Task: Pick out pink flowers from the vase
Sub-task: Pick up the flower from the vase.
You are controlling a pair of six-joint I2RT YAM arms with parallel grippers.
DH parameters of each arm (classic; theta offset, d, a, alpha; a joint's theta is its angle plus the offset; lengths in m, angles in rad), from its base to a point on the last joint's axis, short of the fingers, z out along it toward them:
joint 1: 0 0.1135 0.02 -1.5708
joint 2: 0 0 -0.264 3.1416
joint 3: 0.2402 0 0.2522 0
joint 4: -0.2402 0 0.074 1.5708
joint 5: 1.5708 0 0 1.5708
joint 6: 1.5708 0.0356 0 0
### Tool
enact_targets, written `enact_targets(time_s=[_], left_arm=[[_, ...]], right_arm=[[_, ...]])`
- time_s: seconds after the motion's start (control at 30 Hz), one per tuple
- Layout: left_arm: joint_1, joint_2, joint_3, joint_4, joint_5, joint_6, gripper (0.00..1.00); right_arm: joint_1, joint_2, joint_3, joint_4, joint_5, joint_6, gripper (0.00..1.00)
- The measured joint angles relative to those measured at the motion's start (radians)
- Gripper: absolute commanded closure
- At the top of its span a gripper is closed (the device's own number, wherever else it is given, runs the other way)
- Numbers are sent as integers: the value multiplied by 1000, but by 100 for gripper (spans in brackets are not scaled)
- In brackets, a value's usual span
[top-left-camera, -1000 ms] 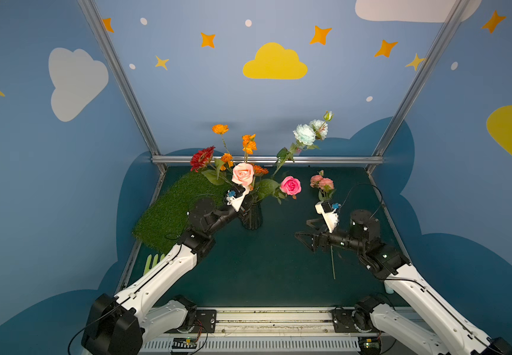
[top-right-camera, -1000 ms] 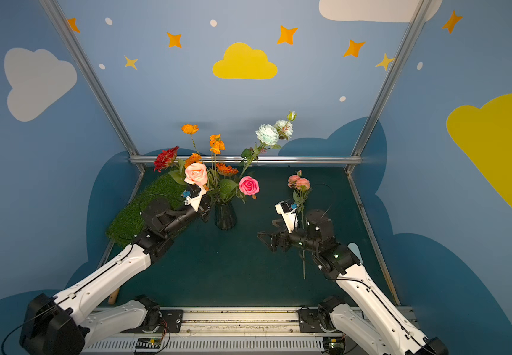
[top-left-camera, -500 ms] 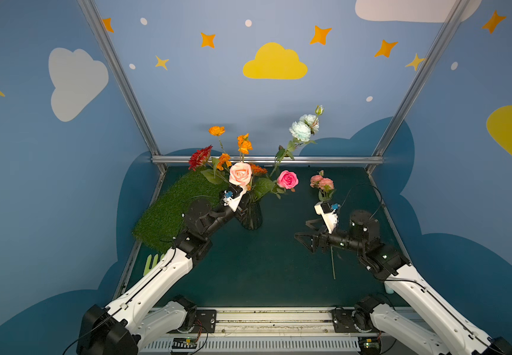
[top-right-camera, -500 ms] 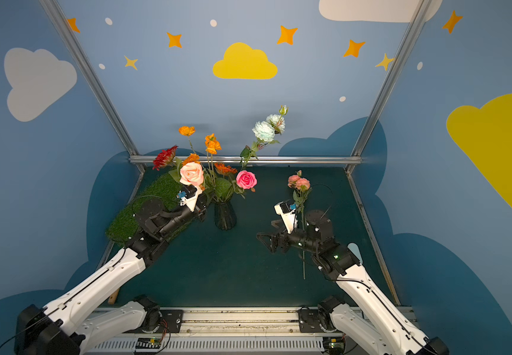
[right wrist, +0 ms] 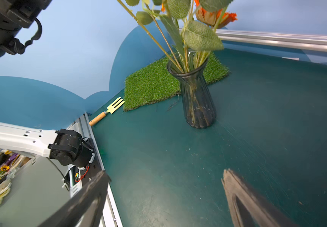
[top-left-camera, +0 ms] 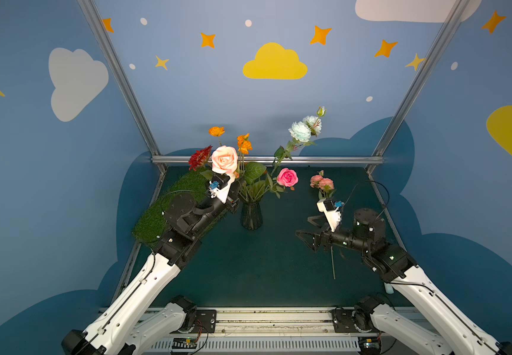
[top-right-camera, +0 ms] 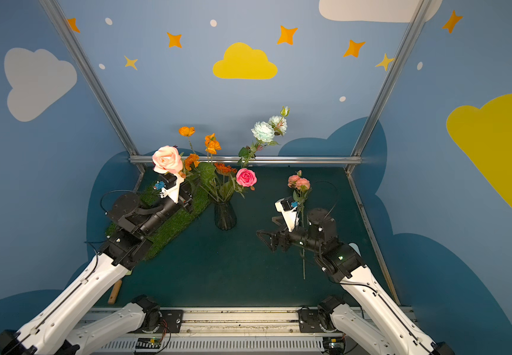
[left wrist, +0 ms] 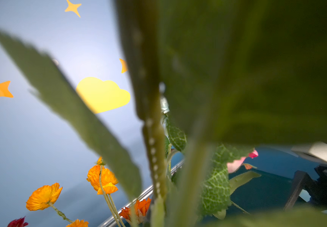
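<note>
Nearest us, the peach-pink branch [top-left-camera: 322, 182] already lies on the table [top-left-camera: 248, 270], its stem passing under the right arm. That one is out. The right gripper [top-left-camera: 308, 230] sits just beside it, jaws spread wide, empty.

Mid-table the vase [top-left-camera: 251, 215] stands upright. The hot-pink rose [top-left-camera: 287, 177] is still in it with the orange flowers [top-left-camera: 244, 144].

Further back the left gripper [top-left-camera: 234, 197] is pressed together. We read it as pinching the stem of the pale pink rose [top-left-camera: 224, 159], whose bloom sits right above the wrist. The jaws are hidden in both top views and the wrist view has blurred leaves up close.

For the pull, we go up along the stem's own line, slowly, until the tip clears the neck. Leaves may snag neighbours and tip the vase, so we'd steady it with the right gripper if it rocks.
</note>
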Motion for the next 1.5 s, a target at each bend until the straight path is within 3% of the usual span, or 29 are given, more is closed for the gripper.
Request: enact_targets(time_s=[0.57, 0.87, 1.0, 1.17, 1.5], left_arm=[[0, -60, 404, -408, -117, -109, 98], [0, 8, 660, -711, -44, -224, 98], [0, 24, 672, -816, 51, -266, 97], [0, 19, 584, -859, 172, -323, 98], [-5, -12, 470, -851, 307, -407, 98]], right_arm=[[176, -5, 226, -150, 124, -34, 10], [335, 47, 395, -197, 158, -53, 16], [424, 116, 464, -203, 190, -84, 18], [492, 218, 531, -208, 211, -120, 21], [499, 349, 596, -153, 217, -150, 29]])
